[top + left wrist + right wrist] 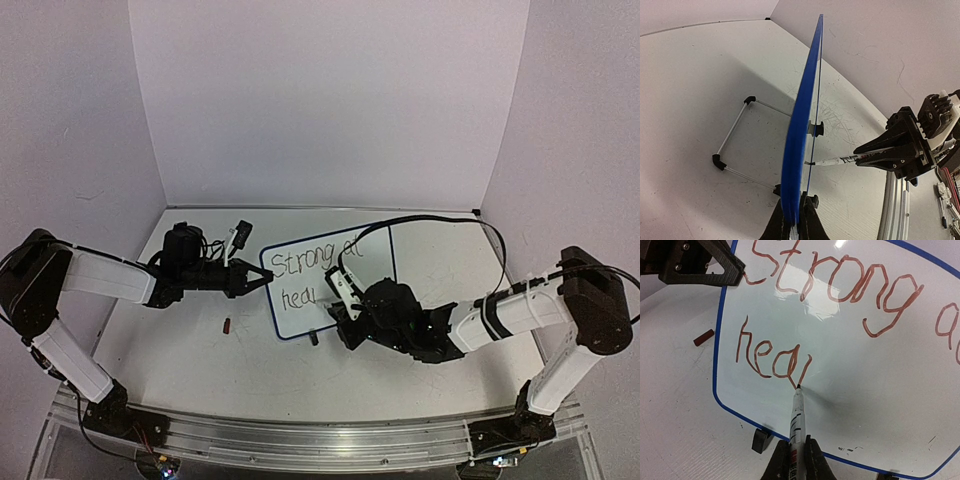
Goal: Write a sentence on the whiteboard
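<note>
**A:** Quick, what's hidden or cut off?

**B:** Top view: the right claw (338, 318) and its wrist cover the end of line two of the sentence (315, 262). A black cable (430, 222) crosses the end of line one. Right wrist view: line one runs off the frame at 3 o'clock after "Strong a". Line two reads "hea" plus one slanted stroke. The left wrist camera sees the whiteboard (799, 150) edge-on, so no writing can be read there.

**A:** Board versus claws?

**B:** The whiteboard stands tilted near the middle of the table (180, 365), propped on a wire stand (732, 131). The left claw (796, 212) pinches its blue rim, at the board's 9 o'clock in the top view. The right claw sits near the board's 6 o'clock edge, pressed together on a marker (796, 412). In its own camera the marker points to 12 o'clock, with its tip on the board at the foot of that last stroke.

**A:** Materials, shapes?

**B:** The board is glossy white with glare patches, a thin blue rim and rounded corners. A black clip foot (761, 440) sits on its bottom edge. The letters are thin, reddish-brown close up and dark from above. The marker has a white barrel with black print. The stand is thin rods with black corner pieces. A small reddish stick (703, 337) lies on the table at 9 o'clock from the board, apart from it; I can't tell what it is. The table is white and scuffed.
</note>
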Controlling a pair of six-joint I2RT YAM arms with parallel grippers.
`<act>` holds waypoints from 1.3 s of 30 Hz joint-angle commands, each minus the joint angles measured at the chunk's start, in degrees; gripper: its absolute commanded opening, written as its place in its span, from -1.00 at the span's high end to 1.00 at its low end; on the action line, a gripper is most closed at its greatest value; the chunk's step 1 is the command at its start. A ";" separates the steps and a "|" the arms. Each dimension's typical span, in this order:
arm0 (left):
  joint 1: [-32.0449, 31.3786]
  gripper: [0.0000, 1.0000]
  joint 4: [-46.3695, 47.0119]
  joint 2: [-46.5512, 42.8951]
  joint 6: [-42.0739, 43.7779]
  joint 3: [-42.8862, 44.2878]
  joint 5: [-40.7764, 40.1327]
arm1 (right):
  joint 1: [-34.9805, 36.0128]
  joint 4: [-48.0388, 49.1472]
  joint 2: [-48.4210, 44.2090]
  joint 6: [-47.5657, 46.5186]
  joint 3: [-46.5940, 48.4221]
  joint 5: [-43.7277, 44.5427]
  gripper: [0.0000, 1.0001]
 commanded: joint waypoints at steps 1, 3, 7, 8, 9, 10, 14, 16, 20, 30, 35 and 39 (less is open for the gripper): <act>0.89 1.00 -3.75 -0.99 2.49 0.30 -6.10 | 0.09 2.65 1.53 -0.06 2.24 2.65 1.00; 0.93 1.00 -3.75 -1.09 2.49 0.27 -6.10 | 0.01 2.91 1.51 -0.09 2.31 2.98 1.00; 0.93 1.00 -3.75 -1.17 2.57 0.21 -6.10 | -0.22 3.23 1.60 -0.18 2.57 3.50 1.00; 0.93 1.00 -3.75 -1.17 2.57 0.17 -6.04 | -0.36 3.32 1.60 -0.21 2.66 3.74 1.00; 0.91 1.00 -3.75 -1.17 2.57 0.15 -6.08 | -0.40 3.36 1.52 -0.16 2.76 4.22 1.00; 0.92 1.00 -3.75 -1.18 2.57 0.11 -6.12 | -0.50 3.45 1.49 -0.12 2.82 4.52 1.00; 0.92 1.00 -3.75 -1.34 2.58 0.04 -6.17 | -0.76 3.98 1.17 -0.24 2.91 5.10 1.00; 0.92 1.00 -3.75 -1.36 2.58 0.00 -6.18 | -0.86 4.25 1.16 -0.32 3.08 5.29 1.00; 0.91 1.00 -3.75 -1.36 2.57 -0.05 -6.17 | -1.19 4.72 1.26 -0.47 3.52 5.37 1.00; 0.88 1.00 -3.84 -1.60 2.70 -0.31 -6.40 | -1.28 3.70 0.48 1.03 3.12 8.04 1.00; 0.89 1.00 -3.84 -1.46 2.85 -0.30 -6.69 | -1.30 5.37 -3.98 1.19 -0.52 6.67 1.00; 0.88 1.00 -3.90 -1.36 2.93 -0.13 -6.78 | -1.35 8.77 -7.18 -0.19 -3.53 2.34 1.00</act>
